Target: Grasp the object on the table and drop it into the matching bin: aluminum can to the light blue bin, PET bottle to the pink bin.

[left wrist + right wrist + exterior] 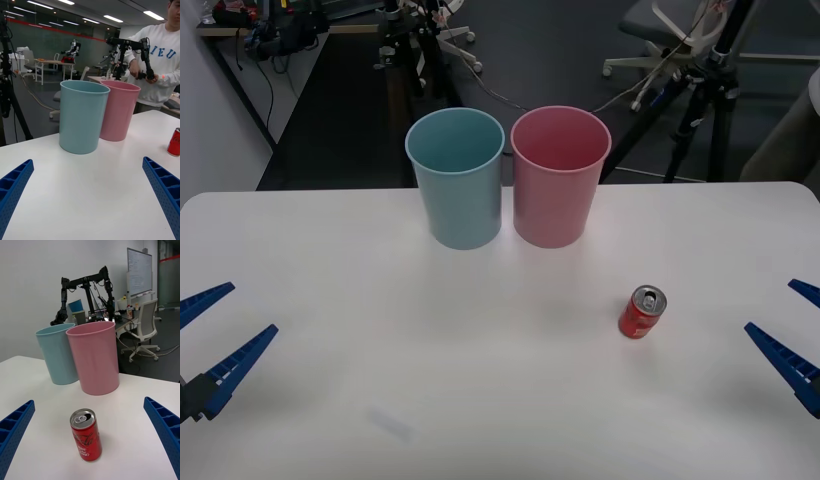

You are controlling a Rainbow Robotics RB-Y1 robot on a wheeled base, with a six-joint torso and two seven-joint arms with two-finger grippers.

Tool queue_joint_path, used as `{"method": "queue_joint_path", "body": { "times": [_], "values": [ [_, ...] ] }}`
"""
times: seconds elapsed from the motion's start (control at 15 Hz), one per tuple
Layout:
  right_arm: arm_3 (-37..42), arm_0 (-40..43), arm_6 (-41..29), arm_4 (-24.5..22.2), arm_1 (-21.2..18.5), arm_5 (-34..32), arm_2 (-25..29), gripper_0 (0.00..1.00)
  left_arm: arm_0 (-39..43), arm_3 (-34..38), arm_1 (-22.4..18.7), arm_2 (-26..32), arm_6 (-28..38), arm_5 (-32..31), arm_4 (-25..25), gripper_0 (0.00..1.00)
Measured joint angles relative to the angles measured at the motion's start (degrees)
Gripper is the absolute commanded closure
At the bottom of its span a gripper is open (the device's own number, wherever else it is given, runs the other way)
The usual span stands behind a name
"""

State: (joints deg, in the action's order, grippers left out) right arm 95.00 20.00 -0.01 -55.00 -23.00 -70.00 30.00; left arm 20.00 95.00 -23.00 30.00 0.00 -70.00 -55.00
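A small red aluminum can (642,313) with a silver top stands upright on the white table (480,400), right of centre; it also appears as the can (86,435) and can (174,141). At the far middle, the light blue bin (456,178) stands beside the pink bin (559,176), nearly touching. My right gripper (792,338) is open at the right edge, well clear of the can, which sits ahead between its fingers (165,431). Over at the left edge my left gripper (208,335) stands open, holding nothing.
Beyond the table's far edge are tripod legs (700,110), an office chair (670,40) and cables on a dark floor. Another robot arm rig (84,285) stands behind the bins.
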Motion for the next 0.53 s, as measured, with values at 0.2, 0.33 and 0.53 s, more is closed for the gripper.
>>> {"method": "queue_joint_path", "body": {
  "times": [0.2,0.33,0.53],
  "values": [
    [0.1,0.7,0.0,-0.3,2.4,0.1,-0.7,0.0,0.0,0.0,0.0,0.0,0.0,0.0,0.0,0.0],
    [1.5,1.7,0.0,-0.3,3.0,1.5,-1.4,0.0,0.0,0.0,0.0,0.0,0.0,0.0,0.0,0.0],
    [0.7,2.8,2.4,0.3,2.9,2.9,-3.2,0.0,0.0,0.0,0.0,0.0,0.0,0.0,0.0,0.0]
  ]
}}
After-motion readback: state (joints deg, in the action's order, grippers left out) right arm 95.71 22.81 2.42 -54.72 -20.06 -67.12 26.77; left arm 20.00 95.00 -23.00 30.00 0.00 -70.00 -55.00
